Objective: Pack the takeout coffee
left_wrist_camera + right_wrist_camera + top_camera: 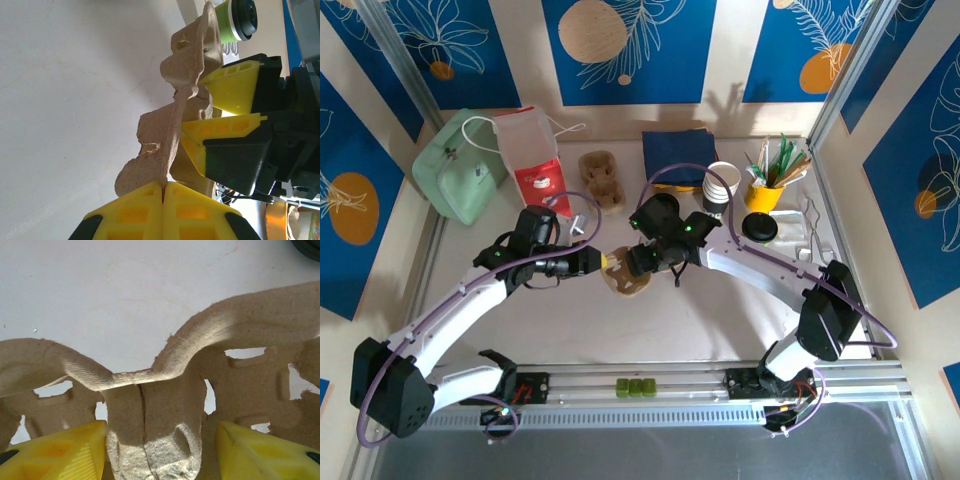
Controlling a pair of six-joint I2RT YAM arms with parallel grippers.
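two yellow fingers of ribbed plastic, those of the left gripper [163, 192], were seen pressed flat together on the ragged rim of a cup carrier [175, 125]. the carrier was made of rough, fibrous brown pulp, moulded into curved humps and pierced by cut-out slots. in the right wrist view a fine crack was seen running down its centre post. the right gripper [160, 440] was set astride that post, its fingers [55, 452] moderately apart and close to the pulp on both sides; whether they pressed it could not be told.

the takeout coffee [234, 20], a green cup banded in white under a glossy black lid, was seen just past the far end of the carrier in the left wrist view. it was cut off by the top edge and partly hidden behind the pulp.

on the white table [720, 320] were counted one second carrier [602, 180], one stack of white cups [722, 185], one loose black lid [758, 227], one yellow pot of sticks [765, 192] and one red and white paper bag [530, 155].
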